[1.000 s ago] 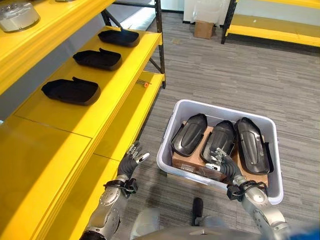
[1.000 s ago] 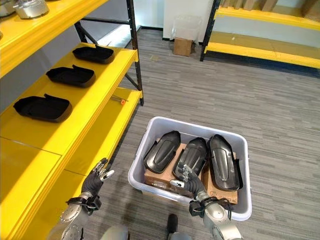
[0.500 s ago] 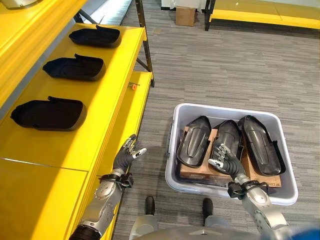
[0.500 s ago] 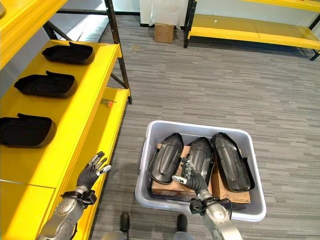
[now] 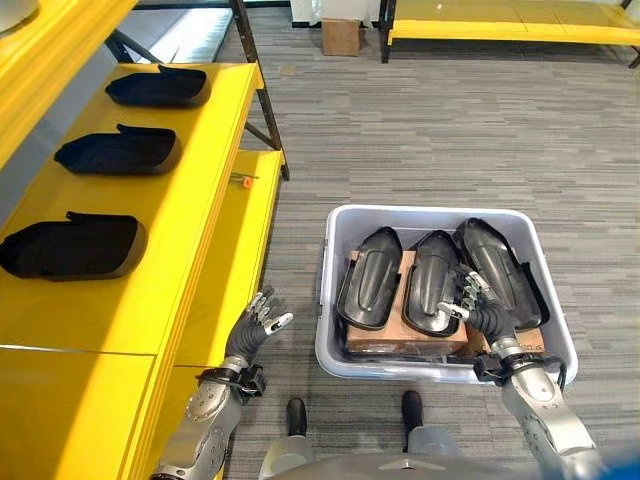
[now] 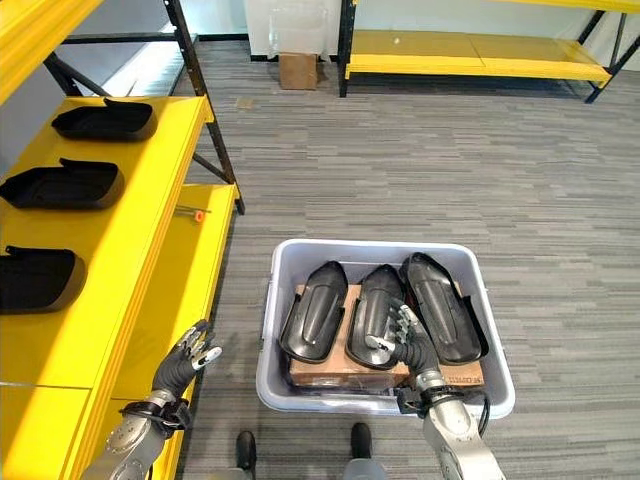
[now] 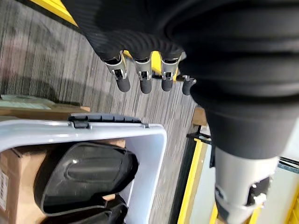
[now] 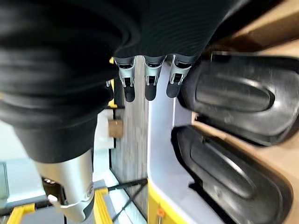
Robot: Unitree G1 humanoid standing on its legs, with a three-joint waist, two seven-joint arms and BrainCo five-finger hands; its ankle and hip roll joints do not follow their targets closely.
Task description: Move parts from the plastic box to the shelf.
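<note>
at lower centre of the frame, a pale grey plastic box [image 5: 330, 345] is sitting on the striped carpet, holding three glossy black moulded parts [image 5: 372, 277] on brown cardboard [image 5: 420, 338]. the right hand [image 5: 473, 305] is hovering over them, fingers loosely spread, gripping nothing. the left hand [image 5: 254, 325] is hanging open at lower left beside the yellow shelf [image 5: 170, 260], where three matte black parts [image 5: 72, 246] are lying.

Warehouse or factory storeroom. Yellow shelving [image 5: 190, 230] on dark steel uprights along two walls, grey carpet-tile floor [image 5: 440, 130], identical black moulded parts [image 5: 118, 152] laid in a row, grey plastic box [image 5: 330, 330], cardboard carton [image 5: 341, 36] by the far wall.
</note>
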